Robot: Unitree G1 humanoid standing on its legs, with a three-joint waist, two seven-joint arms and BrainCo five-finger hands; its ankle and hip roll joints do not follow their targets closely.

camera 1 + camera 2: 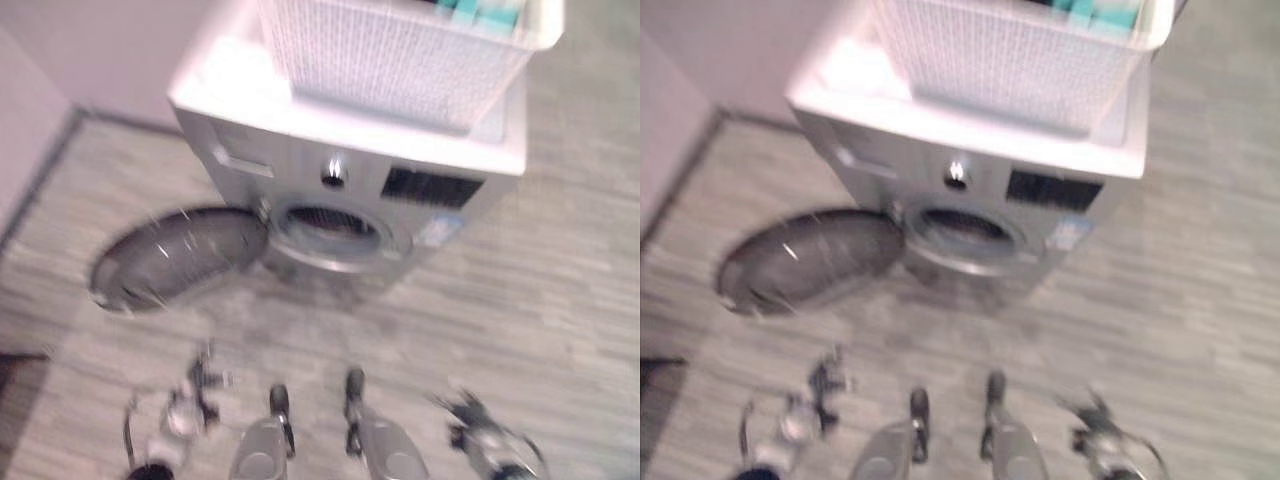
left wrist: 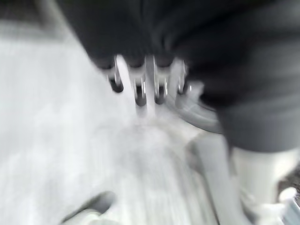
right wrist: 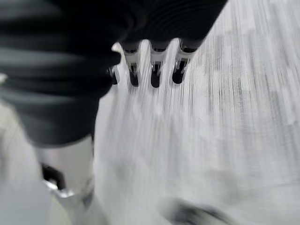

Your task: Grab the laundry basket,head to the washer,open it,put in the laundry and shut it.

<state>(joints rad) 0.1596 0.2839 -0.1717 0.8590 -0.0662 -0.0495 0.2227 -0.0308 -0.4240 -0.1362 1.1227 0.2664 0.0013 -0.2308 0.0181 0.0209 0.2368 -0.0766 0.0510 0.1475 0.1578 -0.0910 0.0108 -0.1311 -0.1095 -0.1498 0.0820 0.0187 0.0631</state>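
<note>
The white laundry basket (image 1: pixel 400 55) stands on top of the silver front-loading washer (image 1: pixel 345 175). Teal laundry (image 1: pixel 485 12) shows at the basket's far right rim. The washer's round door (image 1: pixel 180 255) is swung wide to the left, and the drum opening (image 1: pixel 330 228) is bare. Both hands hang low, well short of the washer. My left hand (image 1: pixel 200 385) has relaxed fingers (image 2: pixel 140 89) over the floor and holds nothing. My right hand (image 1: pixel 467 412) is the same, its fingers (image 3: pixel 154 72) loose above the floorboards.
The washer stands against a pale back wall (image 1: pixel 120 50). A side wall (image 1: pixel 25 140) runs along the left. Grey wood-look floor (image 1: pixel 560 300) spreads in front and to the right. The open door takes up floor space left of the washer.
</note>
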